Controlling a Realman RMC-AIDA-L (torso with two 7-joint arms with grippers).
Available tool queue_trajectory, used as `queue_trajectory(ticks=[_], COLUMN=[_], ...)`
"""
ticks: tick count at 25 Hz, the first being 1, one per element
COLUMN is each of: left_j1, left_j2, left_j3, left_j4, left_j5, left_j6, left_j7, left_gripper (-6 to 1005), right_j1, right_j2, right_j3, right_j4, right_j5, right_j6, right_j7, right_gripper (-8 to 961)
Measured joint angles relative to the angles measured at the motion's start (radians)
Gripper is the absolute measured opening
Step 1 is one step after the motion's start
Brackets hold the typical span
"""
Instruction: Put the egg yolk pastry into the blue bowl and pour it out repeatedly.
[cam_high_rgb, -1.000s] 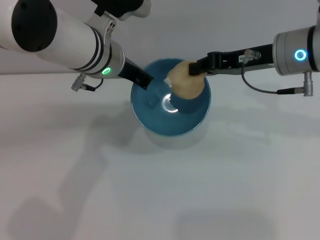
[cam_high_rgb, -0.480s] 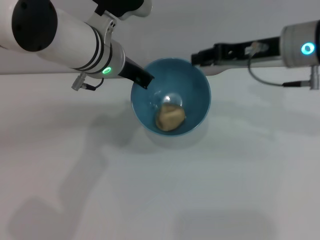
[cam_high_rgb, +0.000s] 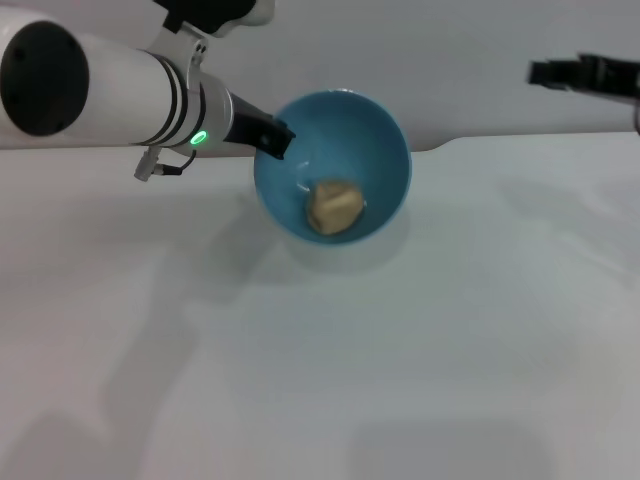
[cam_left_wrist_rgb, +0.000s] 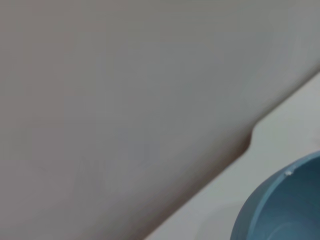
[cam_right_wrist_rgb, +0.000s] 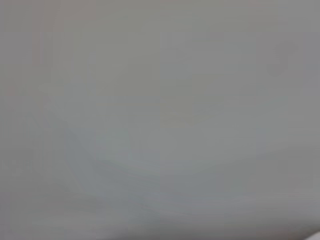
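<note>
The blue bowl hangs above the white table, tilted toward me, its shadow lying on the surface below. My left gripper is shut on the bowl's left rim. The egg yolk pastry, a pale tan lump, rests low inside the bowl. In the left wrist view only a curved piece of the blue bowl shows. My right gripper is far off at the upper right, open and holding nothing, well away from the bowl.
The white table spreads across the front and right. Its back edge meets a grey wall just behind the bowl. The right wrist view shows only blank grey.
The right gripper let the pastry drop into the bowl, then pulled back to the far right. The left arm shifted the bowl slightly up and left.
</note>
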Motion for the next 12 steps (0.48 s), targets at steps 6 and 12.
queue_trajectory(ticks=[6,12], left_j1=[0.033,0.079], left_j2=[-0.003,-0.006], left_j3=[0.011,0.083], left_j4=[0.000,0.002], left_j5=[-0.006,-0.007], left_j6=[0.076,0.194], left_j7=[-0.006,-0.010], left_gripper=[5,5], right_j1=[-0.112,-0.218], right_j2=[0.005,0.009], right_j3=[-0.056,-0.068], right_j4=[0.078,0.175], right_j5=[0.079,0.294], right_j6=[-0.118,-0.217], right_j7=[-0.160,-0.412], right_gripper=[214,213])
